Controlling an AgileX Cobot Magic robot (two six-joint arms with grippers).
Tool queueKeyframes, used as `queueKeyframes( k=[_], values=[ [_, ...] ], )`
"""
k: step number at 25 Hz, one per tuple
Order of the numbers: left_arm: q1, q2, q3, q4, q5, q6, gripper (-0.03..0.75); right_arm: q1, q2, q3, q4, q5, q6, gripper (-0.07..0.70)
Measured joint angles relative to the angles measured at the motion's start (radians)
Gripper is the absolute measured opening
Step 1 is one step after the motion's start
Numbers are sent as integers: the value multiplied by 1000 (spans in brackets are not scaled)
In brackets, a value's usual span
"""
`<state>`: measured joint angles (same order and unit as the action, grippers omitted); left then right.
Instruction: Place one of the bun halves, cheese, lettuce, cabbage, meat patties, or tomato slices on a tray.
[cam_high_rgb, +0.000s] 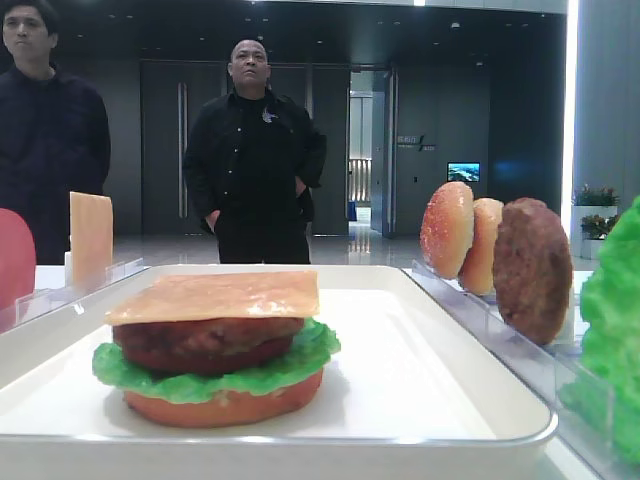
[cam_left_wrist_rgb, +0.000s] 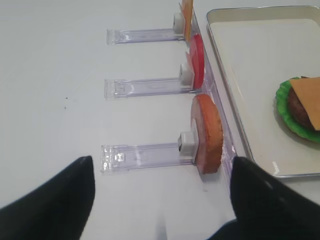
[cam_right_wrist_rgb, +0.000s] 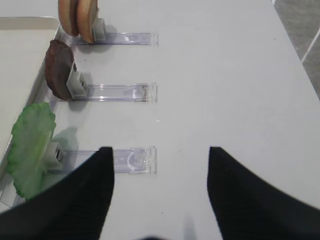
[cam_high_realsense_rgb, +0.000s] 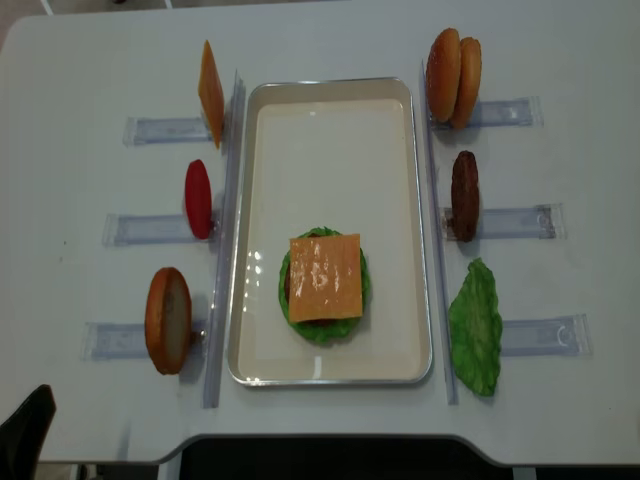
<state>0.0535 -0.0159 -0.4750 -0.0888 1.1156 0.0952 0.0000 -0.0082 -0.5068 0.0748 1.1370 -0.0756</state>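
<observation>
left pincer (cam_left_wrist_rgb: 160, 200): wide open, empty | right pincer (cam_right_wrist_rgb: 160, 190): apparently open, empty

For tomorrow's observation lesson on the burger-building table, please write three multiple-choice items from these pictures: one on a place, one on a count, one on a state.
1. Where does the large white rectangular tray hold the stacked burger?
A. In the end nearest the bottom of the overhead view
B. In the end by the two buns
C. Nowhere; it sits off the tray

2. How many round orange-brown bun halves stand together in the holder at upper right?
A. One
B. Two
C. Four

3. What tops the stack on the tray?
A. A red tomato slice
B. A domed bun
C. The thin square pale orange cheese slice

Answers:
1. A, since the overhead view shows the stack in the near end, with the far end bare.
2. B, two discs stand side by side there.
3. C, the cheese lies flat over the dark brown meat patty and ruffled green lettuce.
</observation>
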Motion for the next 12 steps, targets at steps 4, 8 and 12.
queueKeyframes(
  k=[4,8,12],
  values=[
    [0,0,1,0,0,-1,650,0,0,0,0,0,0,398],
    [0,0,1,0,-1,-2,664,0,0,0,0,0,0,398],
    [0,0,1,0,-1,-2,689,0,0,0,0,0,0,398]
  ],
)
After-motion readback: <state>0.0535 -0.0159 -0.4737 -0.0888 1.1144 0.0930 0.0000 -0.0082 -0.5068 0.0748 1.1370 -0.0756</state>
